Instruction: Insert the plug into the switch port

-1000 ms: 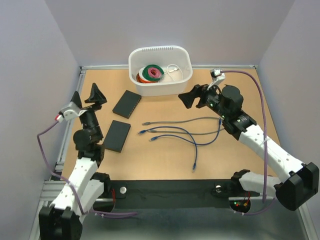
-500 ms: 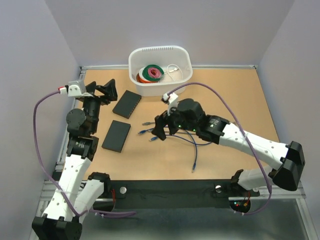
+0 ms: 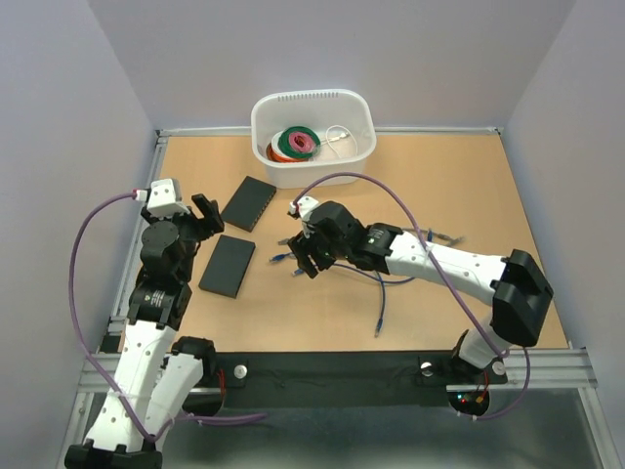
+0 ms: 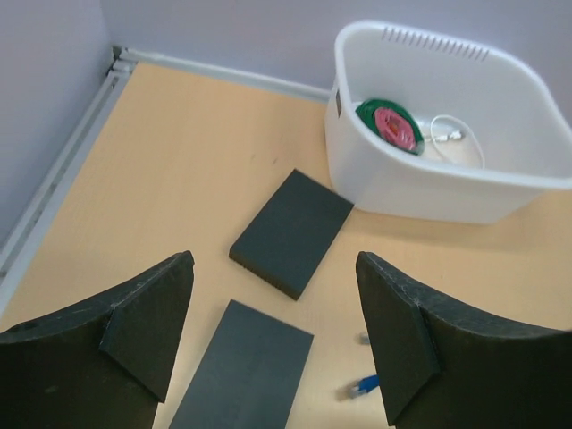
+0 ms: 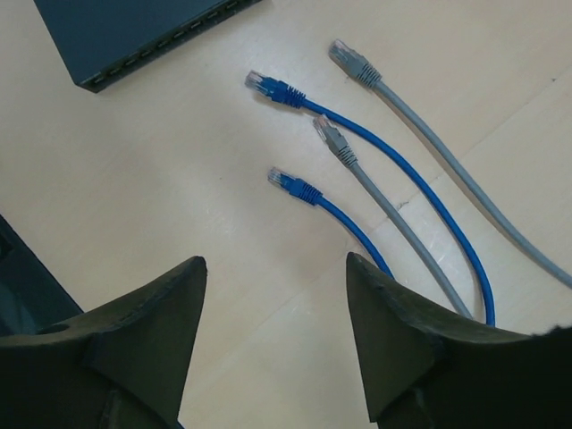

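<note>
Two flat black switches lie left of centre, the far one (image 3: pixel 248 203) and the near one (image 3: pixel 228 265). Several blue and grey cables lie in the middle, their plugs pointing left. My right gripper (image 3: pixel 305 256) is open and empty, low over the plug ends. In the right wrist view a blue plug (image 5: pixel 288 181) lies just ahead of the open gripper (image 5: pixel 274 259), with another blue plug (image 5: pixel 268 88), two grey plugs (image 5: pixel 329 134) and the far switch's port edge (image 5: pixel 134 54) beyond. My left gripper (image 3: pixel 200 220) is open and empty, above the switches (image 4: pixel 290 232).
A white bin (image 3: pixel 312 137) with coiled cables stands at the back centre, also in the left wrist view (image 4: pixel 447 179). The cables trail right toward a loose blue end (image 3: pixel 378 327). A black mat (image 3: pixel 332 376) runs along the near edge. A metal rail (image 3: pixel 137 244) borders the left side.
My right arm swung from the back right down and left to the plug ends. My left arm came in from the left wall toward the switches. Both grippers stayed open.
</note>
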`<state>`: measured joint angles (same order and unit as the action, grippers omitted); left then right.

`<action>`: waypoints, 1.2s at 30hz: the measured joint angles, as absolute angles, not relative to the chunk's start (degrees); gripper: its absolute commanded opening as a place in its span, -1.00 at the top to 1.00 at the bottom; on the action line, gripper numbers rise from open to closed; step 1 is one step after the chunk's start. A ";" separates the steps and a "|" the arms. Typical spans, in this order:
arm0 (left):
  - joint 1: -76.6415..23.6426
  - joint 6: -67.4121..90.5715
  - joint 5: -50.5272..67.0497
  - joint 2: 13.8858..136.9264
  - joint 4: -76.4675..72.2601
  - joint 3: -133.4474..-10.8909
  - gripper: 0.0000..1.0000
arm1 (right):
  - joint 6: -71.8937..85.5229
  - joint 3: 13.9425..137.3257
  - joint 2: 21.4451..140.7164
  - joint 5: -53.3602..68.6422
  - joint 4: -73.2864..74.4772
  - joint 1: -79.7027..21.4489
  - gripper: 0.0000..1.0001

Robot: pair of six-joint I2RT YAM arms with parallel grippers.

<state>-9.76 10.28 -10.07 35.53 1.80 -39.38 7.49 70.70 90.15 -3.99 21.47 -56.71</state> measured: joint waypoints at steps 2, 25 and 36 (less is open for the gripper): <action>-9.76 10.20 -10.09 36.67 2.50 -39.11 -0.62 | 6.72 70.89 91.57 -3.66 21.50 -56.71 -0.17; -9.76 9.91 -10.63 41.21 2.61 -39.11 -0.55 | -2.13 75.37 104.97 3.62 22.28 -56.71 -0.06; -9.76 9.91 -10.55 41.36 2.59 -39.11 -0.54 | -3.68 78.08 110.67 4.29 22.28 -56.71 -0.07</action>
<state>-9.76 9.91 -10.55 41.36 2.59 -39.11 -3.68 78.08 110.67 4.29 22.28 -56.71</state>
